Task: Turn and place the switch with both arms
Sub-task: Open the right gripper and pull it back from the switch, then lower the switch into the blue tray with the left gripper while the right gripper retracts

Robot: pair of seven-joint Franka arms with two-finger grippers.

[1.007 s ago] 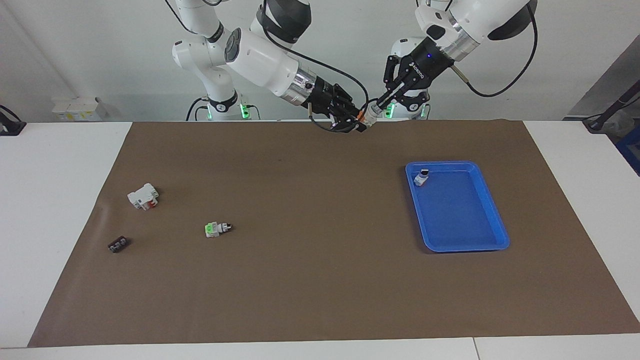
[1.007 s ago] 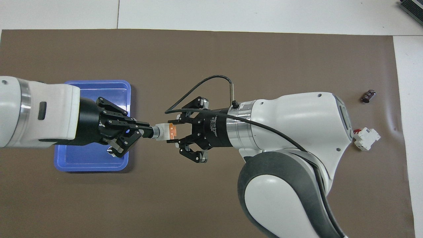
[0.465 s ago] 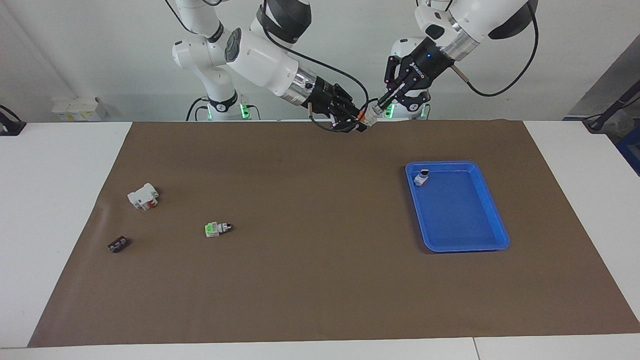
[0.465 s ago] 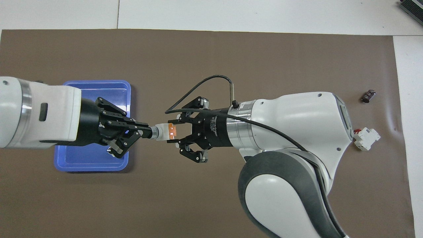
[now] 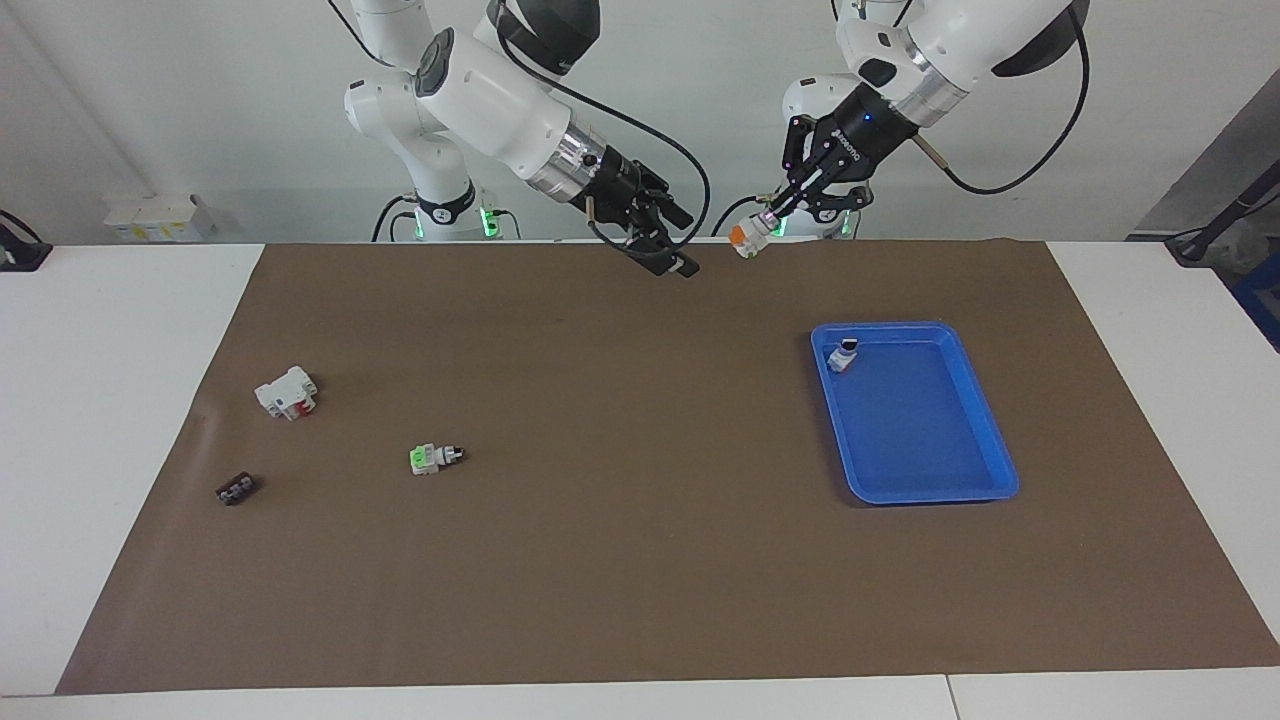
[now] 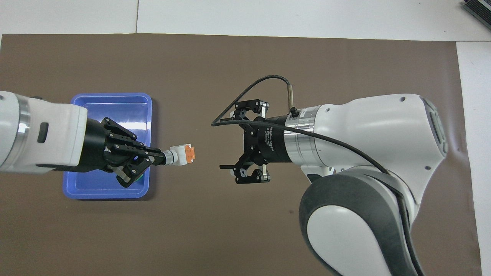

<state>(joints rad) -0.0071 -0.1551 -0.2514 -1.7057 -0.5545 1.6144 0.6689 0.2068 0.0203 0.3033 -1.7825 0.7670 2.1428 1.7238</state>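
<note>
Jaws of the left gripper (image 6: pixel 159 157) pinch the switch (image 6: pixel 183 153) by its knob end, aloft at centre-left of the overhead frame beside the blue tray (image 6: pixel 148 115), while the right gripper (image 6: pixel 229 140) hangs spread and empty; handover appears done, placement remains.

The switch (image 5: pixel 748 238) is white with an orange face (image 6: pixel 191 152) and a black-and-silver knob end. The left gripper (image 6: pixel 163 157) and the right gripper (image 6: pixel 229 141) are black, on glossy white arms with silver collars and dark grey bands. The table (image 5: pixel 120 330) is white under a plain brown mat (image 5: pixel 620 520). The tray (image 5: pixel 985 420) is bright blue. On the mat lie a white-and-red block (image 5: pixel 286 392), a white switch with a green face (image 5: pixel 428 458) and a small black part (image 5: pixel 235 489).
</note>
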